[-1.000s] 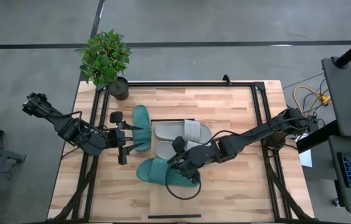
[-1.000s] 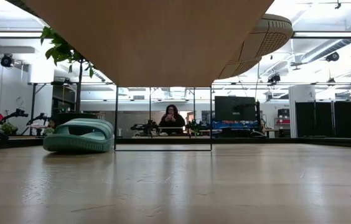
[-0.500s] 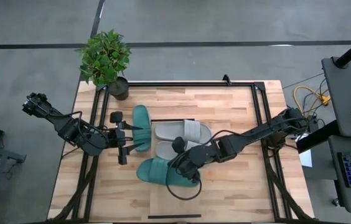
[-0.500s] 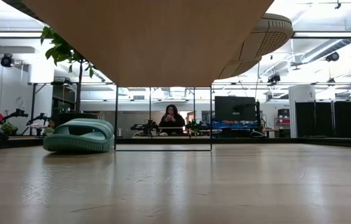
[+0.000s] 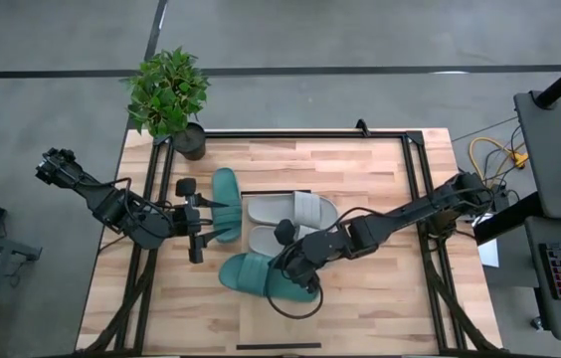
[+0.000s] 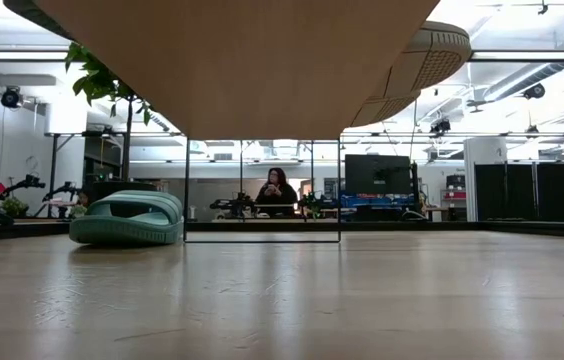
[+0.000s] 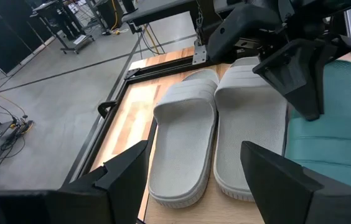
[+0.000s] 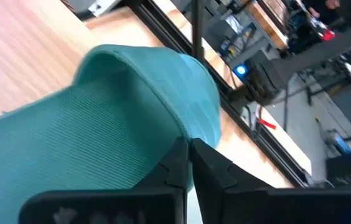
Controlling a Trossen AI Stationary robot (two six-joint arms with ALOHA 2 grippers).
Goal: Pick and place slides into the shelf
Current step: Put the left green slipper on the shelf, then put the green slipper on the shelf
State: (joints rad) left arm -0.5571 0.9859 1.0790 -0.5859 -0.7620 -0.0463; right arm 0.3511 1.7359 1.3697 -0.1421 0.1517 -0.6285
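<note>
While the right tool (image 5: 295,267) sits on the teal slide (image 5: 256,275) lying flat on the surface (image 5: 360,308), its fingers pinched together on the strap, the step in hand looks like adjusting this slide on the shelf. Next would be letting go of it. Both grey slides (image 5: 293,210) lie side by side nearby; a second teal slide (image 5: 226,204) stands beside the left tool (image 5: 204,218), whose fingers are apart and empty
</note>
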